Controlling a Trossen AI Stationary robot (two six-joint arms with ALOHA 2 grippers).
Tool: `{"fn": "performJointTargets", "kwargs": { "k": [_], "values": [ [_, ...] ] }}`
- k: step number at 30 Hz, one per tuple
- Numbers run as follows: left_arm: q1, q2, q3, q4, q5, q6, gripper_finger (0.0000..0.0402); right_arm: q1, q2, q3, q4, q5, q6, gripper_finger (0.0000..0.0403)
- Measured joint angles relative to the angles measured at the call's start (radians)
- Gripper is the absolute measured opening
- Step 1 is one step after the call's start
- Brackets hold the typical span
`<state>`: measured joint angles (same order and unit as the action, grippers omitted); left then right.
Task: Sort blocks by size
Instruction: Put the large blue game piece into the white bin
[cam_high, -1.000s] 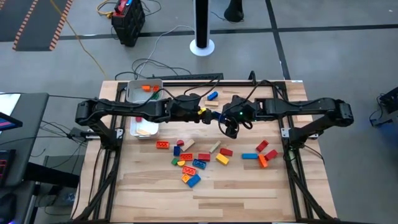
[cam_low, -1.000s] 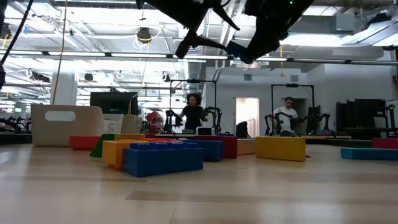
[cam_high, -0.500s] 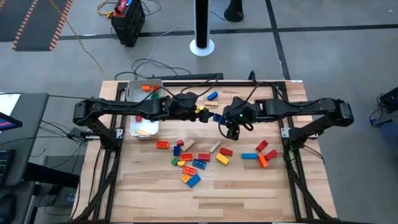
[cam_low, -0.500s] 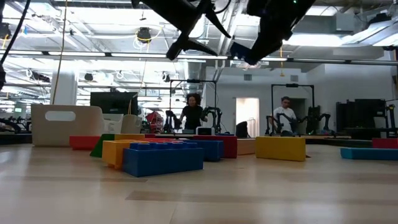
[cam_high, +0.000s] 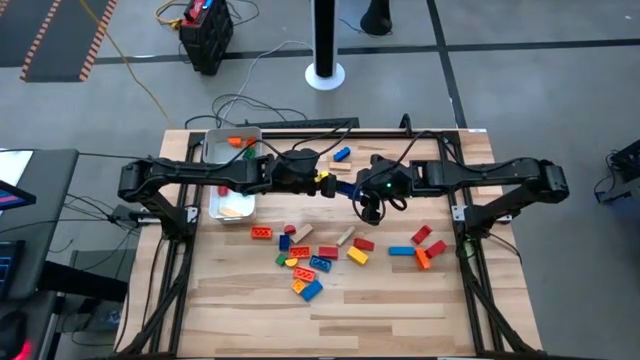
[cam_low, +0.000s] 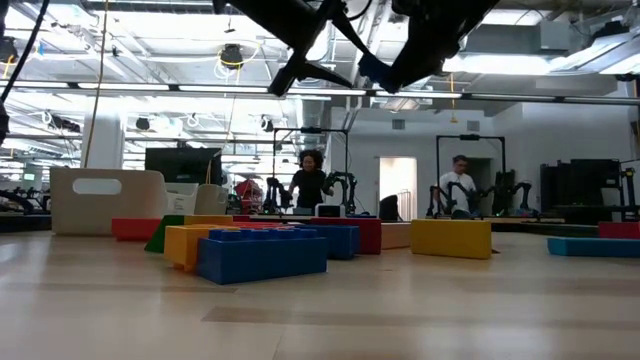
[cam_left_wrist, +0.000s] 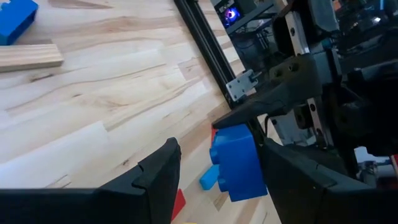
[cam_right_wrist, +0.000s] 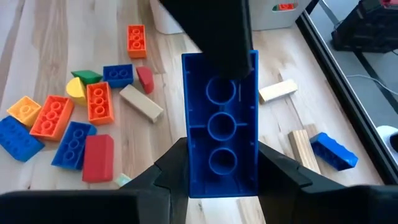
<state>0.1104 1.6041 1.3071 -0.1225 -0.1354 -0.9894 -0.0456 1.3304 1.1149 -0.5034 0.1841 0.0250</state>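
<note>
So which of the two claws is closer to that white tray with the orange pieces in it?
Left. The left gripper hangs just past the white tray, toward the table's middle; the right gripper, shut on a long blue block, is farther along.

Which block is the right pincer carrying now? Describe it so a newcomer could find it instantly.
Start at the middle of the wooden table, above the scattered plastic blocks, where the two dark arms meet. There the right pincer grips a long blue plastic brick off the surface, beside the open left pincer. Like some of the blocks on the table, it shows its hollow underside with three round tubes.
</note>
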Motion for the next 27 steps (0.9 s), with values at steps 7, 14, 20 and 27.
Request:
{"fn": "performJointTargets", "kwargs": {
  "k": [7, 14, 20, 27],
  "values": [
    [0.0, 0.002, 0.0, 0.012, 0.001, 0.009, 0.021, 0.0, 0.0, 0.0, 0.049, 0.0, -0.002, 0.0168],
    [-0.002, 0.002, -0.001, 0.044, -0.004, 0.043, 0.0207, 0.0, 0.0, 0.0, 0.095, -0.001, -0.023, 0.0168],
    [-0.006, 0.002, -0.001, 0.063, -0.009, 0.04, 0.0125, 0.0, 0.0, 0.0, 0.111, 0.0, -0.027, 0.0168],
    [-0.004, 0.002, -0.001, 0.059, 0.001, 0.056, 0.0085, 0.0, 0.0, 0.0, 0.117, 0.011, -0.037, 0.0187]
  ]
}}
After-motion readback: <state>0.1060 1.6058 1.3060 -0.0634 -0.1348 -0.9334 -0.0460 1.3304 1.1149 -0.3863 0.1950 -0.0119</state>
